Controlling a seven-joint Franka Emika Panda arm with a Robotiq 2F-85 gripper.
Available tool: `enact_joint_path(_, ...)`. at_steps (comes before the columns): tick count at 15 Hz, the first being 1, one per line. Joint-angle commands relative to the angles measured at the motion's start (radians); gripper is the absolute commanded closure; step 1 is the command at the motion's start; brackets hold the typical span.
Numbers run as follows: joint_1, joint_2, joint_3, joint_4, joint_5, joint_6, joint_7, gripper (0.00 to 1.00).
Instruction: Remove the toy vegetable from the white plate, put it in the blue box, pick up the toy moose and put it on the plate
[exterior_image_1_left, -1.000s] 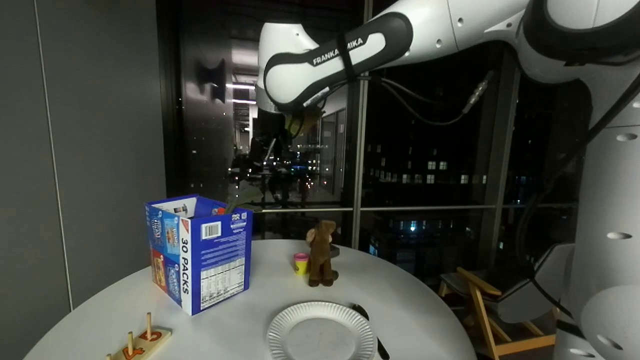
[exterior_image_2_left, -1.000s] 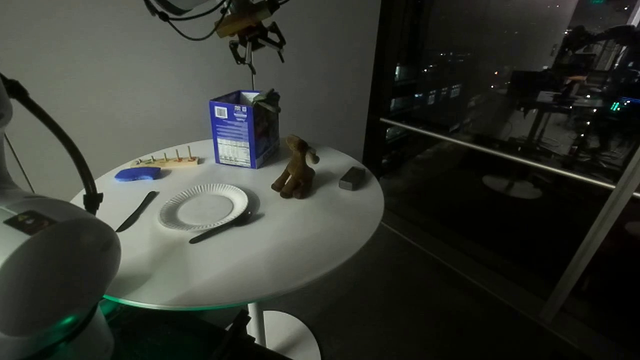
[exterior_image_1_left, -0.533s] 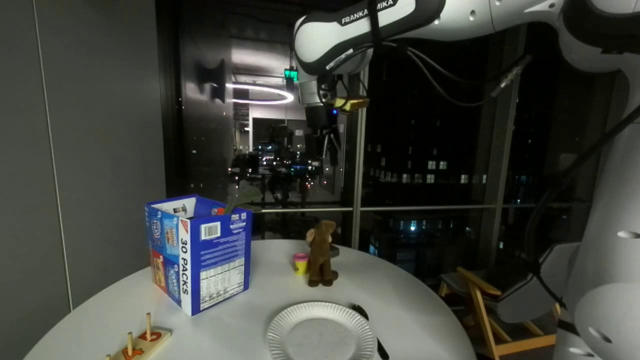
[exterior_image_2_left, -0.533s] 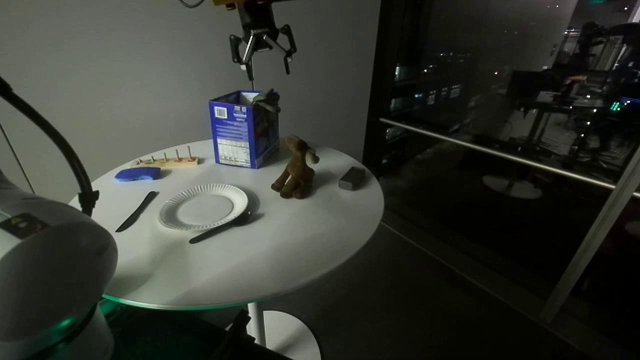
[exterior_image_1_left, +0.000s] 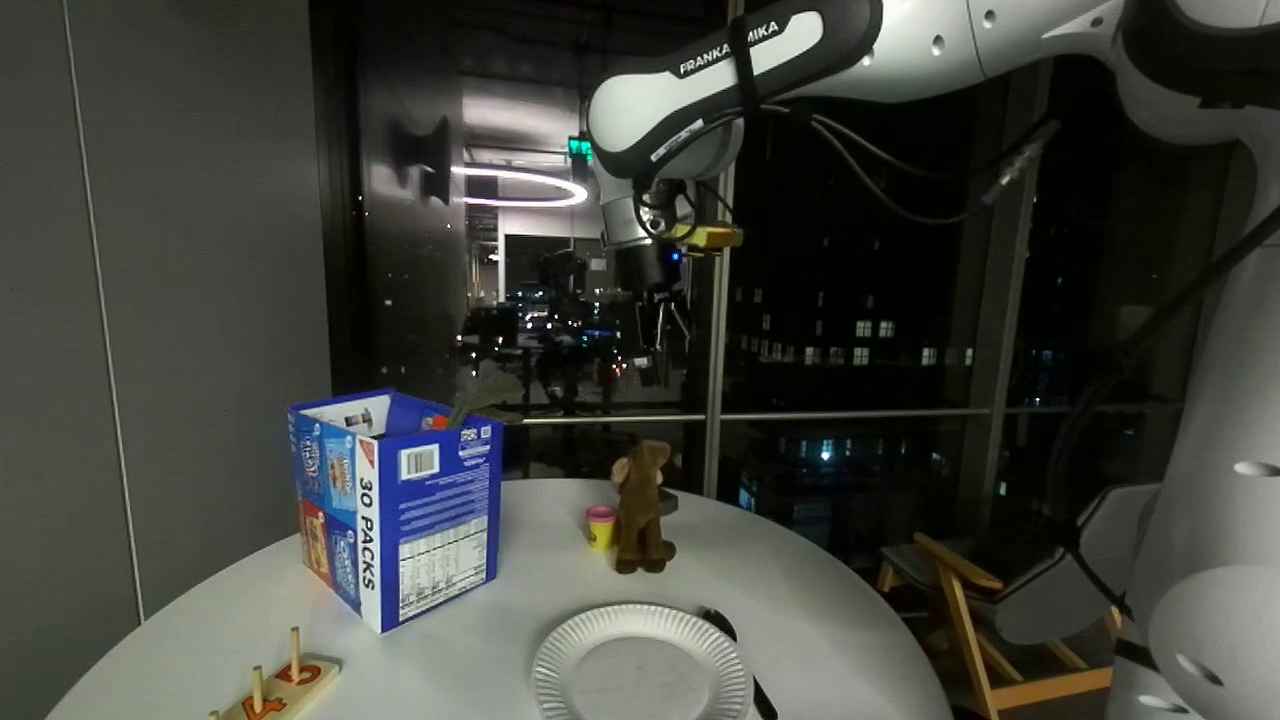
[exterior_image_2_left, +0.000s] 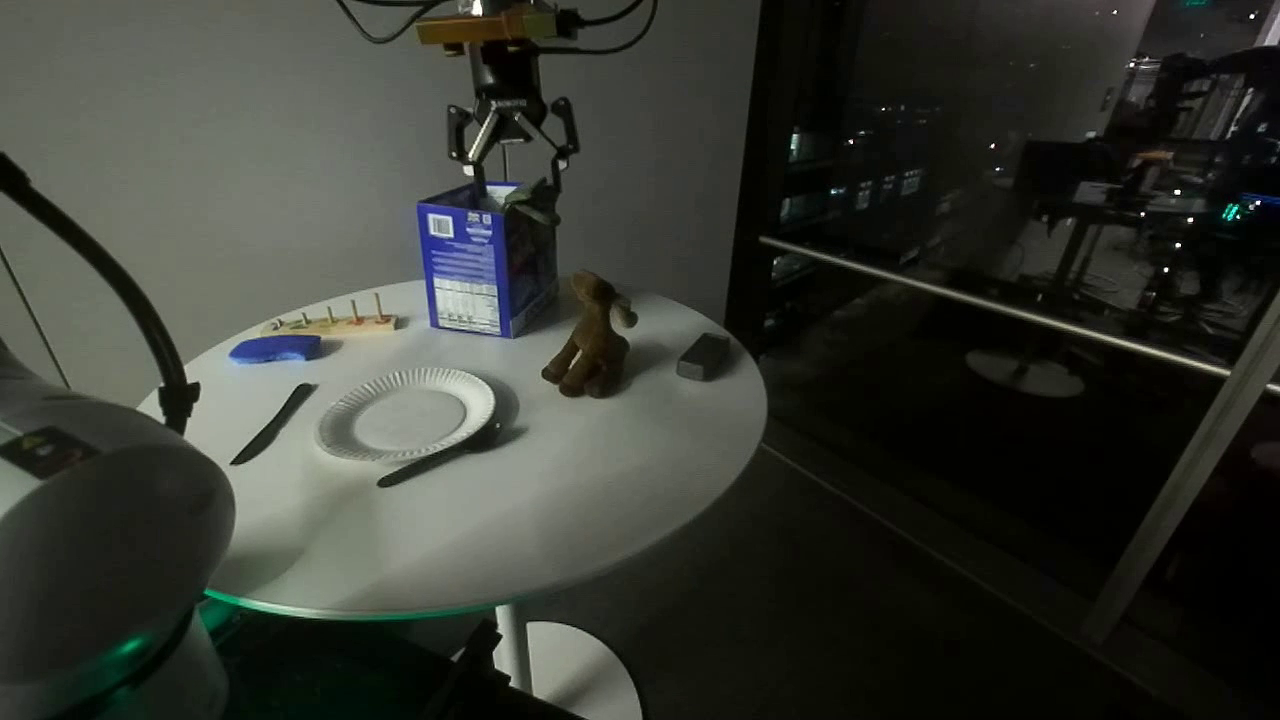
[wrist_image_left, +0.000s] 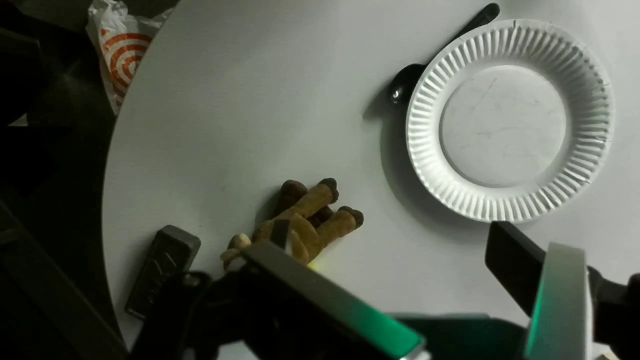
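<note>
A Robotiq gripper (exterior_image_2_left: 518, 190) hangs well above the level of the white paper plate (wrist_image_left: 502, 125), jaws spread wide, nothing between them. The brown plush moose (exterior_image_2_left: 593, 338) sits upright near the plate, not on it. Beyond the plate in an exterior view, leaves of the toy vegetable (exterior_image_2_left: 536, 203) poke from the blue snack carton (exterior_image_2_left: 465, 270), so the likely step is grasping the moose. In the wrist view one jaw hides part of the moose: best to bring its torso midway between the jaws, then lower straight. Keep clear of the pink-lidded yellow tub (exterior_image_1_left: 601, 528) beside it, past the plate in an exterior view; whether they touch is hard to tell.
</note>
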Motion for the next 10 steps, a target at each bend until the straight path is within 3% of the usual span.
enact_joint_path(1, -0.001, 0.001, -0.002, 0.004, 0.0, -0.002, 0.0, 0.0)
enact_joint_path(4, -0.001, 0.024, 0.0, 0.002, -0.012, 0.009, 0.001, 0.0)
enact_joint_path(7, 0.002, 0.064, 0.002, -0.035, 0.006, 0.099, -0.001, 0.0)
enact_joint_path(10, -0.004, 0.101, -0.002, -0.077, 0.035, 0.297, 0.028, 0.0)
